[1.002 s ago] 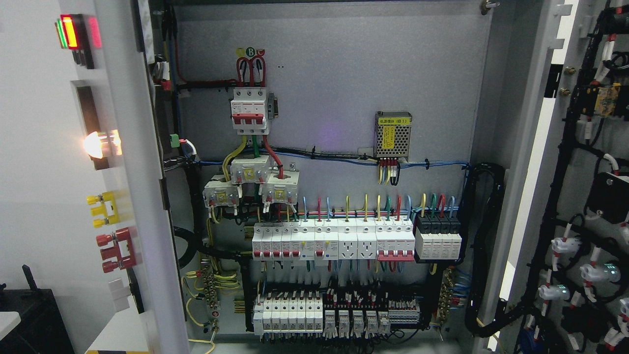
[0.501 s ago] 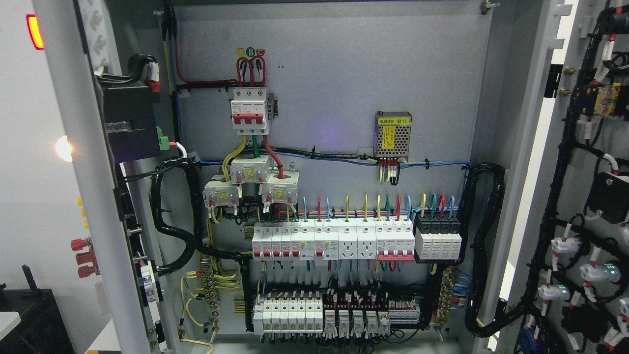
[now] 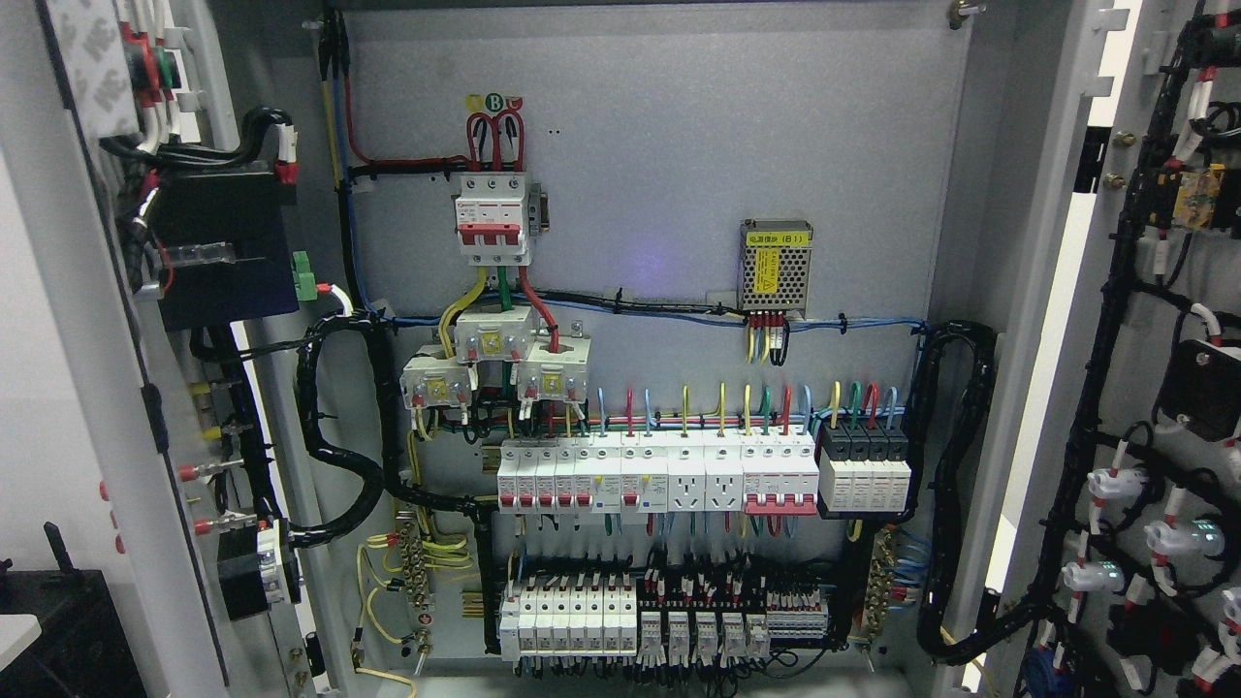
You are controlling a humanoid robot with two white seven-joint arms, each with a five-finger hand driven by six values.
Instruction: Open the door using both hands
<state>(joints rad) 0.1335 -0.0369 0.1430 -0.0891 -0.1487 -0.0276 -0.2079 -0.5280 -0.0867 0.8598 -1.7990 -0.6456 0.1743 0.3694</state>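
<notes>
Both doors stand wide open and the cabinet is laid bare. The left door [image 3: 58, 388] is swung out at the picture's left, its inner side facing in, with a black box [image 3: 228, 247] and a bundle of black cable [image 3: 334, 456] running from it into the cabinet. The right door [image 3: 1163, 388] is swung out at the picture's right, its inner face carrying black wiring and white lamp backs with red bands.

Neither hand of the robot shows anywhere, so whether the fingers are spread or pressed together cannot be told.

Inside, on the grey back panel [image 3: 679, 145], a white three-pole breaker with a red lever [image 3: 494, 218] sits at the upper left. Above it is a round green sticker with the letter "B" [image 3: 494, 101]. To the right hangs a perforated metal power supply [image 3: 775, 267] with a yellow label; its top line ends in "(B1)", the characters before that too small to read.

Below runs a row of white breakers and sockets [image 3: 659, 475], then four black-topped modules [image 3: 865, 470] at the right end. Red, yellow, green and blue wires rise from the row. A lower row of small white terminals and relays [image 3: 659, 620] sits near the cabinet floor.
</notes>
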